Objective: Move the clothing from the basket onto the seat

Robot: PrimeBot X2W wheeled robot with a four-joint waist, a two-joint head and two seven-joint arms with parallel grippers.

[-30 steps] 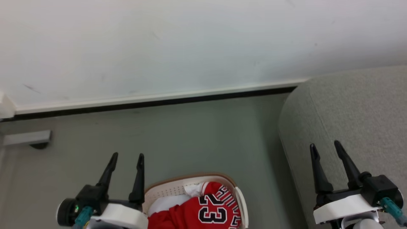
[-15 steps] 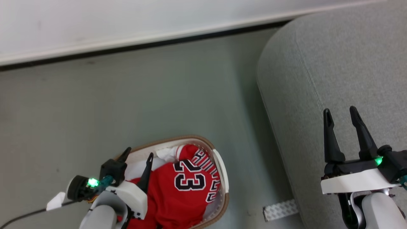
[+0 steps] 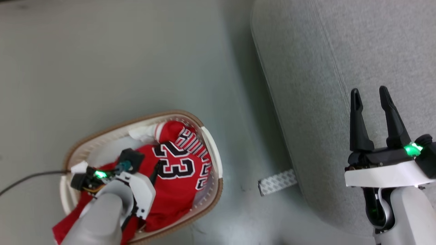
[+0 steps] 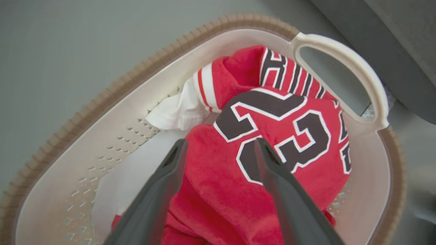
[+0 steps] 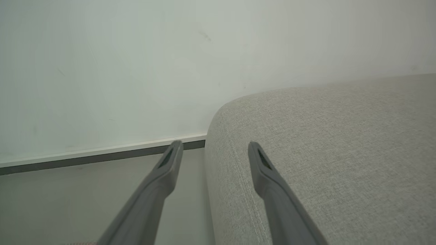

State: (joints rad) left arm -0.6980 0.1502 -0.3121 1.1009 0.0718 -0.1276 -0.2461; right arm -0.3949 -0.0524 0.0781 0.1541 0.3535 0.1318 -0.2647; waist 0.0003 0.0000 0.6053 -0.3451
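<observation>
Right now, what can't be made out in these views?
Left wrist view: whether the left gripper touches the clothing; its open fingers overlap it.
Same view: garment count; the heap hides lower layers in the basket.
Head view: the left forearm covers the basket's near end; the seat runs off top and right edges.

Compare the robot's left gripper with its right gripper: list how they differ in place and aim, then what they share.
Place: the left gripper is over the basket; the right gripper is over the edge of the seat.
Aim: the left points down at the clothing; the right points forward toward the wall.
Between the fingers: red cloth for the left, nothing for the right.
Shared: both are open, with two dark fingers.
</observation>
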